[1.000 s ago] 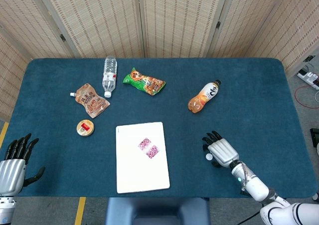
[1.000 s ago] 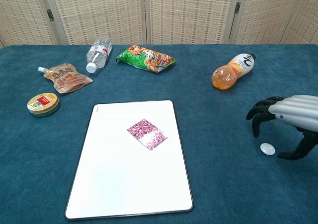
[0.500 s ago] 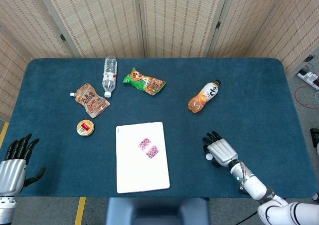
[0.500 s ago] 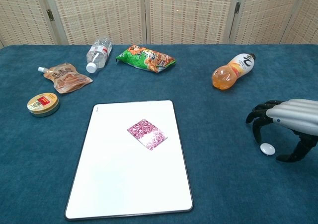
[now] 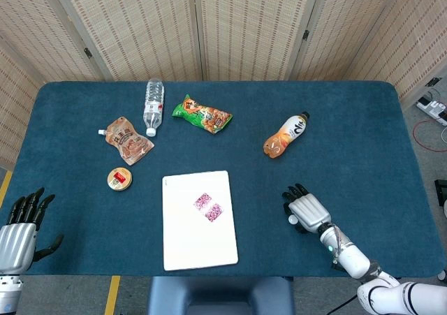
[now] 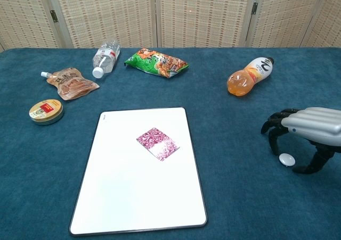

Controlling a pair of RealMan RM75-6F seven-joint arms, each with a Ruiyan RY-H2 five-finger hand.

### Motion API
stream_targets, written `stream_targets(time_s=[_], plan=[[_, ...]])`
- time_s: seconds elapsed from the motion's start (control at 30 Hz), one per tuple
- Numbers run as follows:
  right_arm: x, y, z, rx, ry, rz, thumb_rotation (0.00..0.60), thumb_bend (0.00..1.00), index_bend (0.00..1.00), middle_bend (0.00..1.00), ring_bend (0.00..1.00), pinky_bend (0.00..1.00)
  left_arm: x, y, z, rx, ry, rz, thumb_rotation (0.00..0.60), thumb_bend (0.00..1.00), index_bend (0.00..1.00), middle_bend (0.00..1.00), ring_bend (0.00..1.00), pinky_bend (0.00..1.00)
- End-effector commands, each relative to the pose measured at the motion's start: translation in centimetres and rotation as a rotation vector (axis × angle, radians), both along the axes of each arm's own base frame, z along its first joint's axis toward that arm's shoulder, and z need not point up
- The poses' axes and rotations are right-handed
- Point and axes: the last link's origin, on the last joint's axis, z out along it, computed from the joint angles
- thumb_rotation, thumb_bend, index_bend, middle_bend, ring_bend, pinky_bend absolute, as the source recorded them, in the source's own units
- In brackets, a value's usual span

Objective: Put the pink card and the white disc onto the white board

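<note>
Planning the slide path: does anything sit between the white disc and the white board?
Nothing visible does. The disc lies on bare cloth under the right hand, and only open cloth separates it from the board. The orange bottle lies well behind that line.

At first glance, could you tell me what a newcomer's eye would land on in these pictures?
Probably the white board near the table's front edge, with the pink card lying on it. Next, the right hand arched over the small white disc on the blue cloth, right of the board. The orange bottle lies on its side further back.
</note>
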Motion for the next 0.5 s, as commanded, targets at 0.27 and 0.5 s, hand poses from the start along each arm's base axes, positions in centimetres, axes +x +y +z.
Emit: stream_targets(time_s=[0.27,0.5], plan=[[-0.01,-0.17,-0.04,-0.006,-0.002,-0.004,0.600,0.29,0.45,0.19,0.05,0.00,-0.10,-0.04,0.02,0.001,0.001,0.000,0.600,0.32,0.13,0.03,0.06,0.00],[0.02,-0.26,-0.05,-0.006,0.002,-0.003,0.600,0.30,0.46,0.19,0.05,0.00,-0.13,-0.03,-0.05,-0.001,0.004,0.000,0.600,0.32,0.14,0.03,0.06,0.00]])
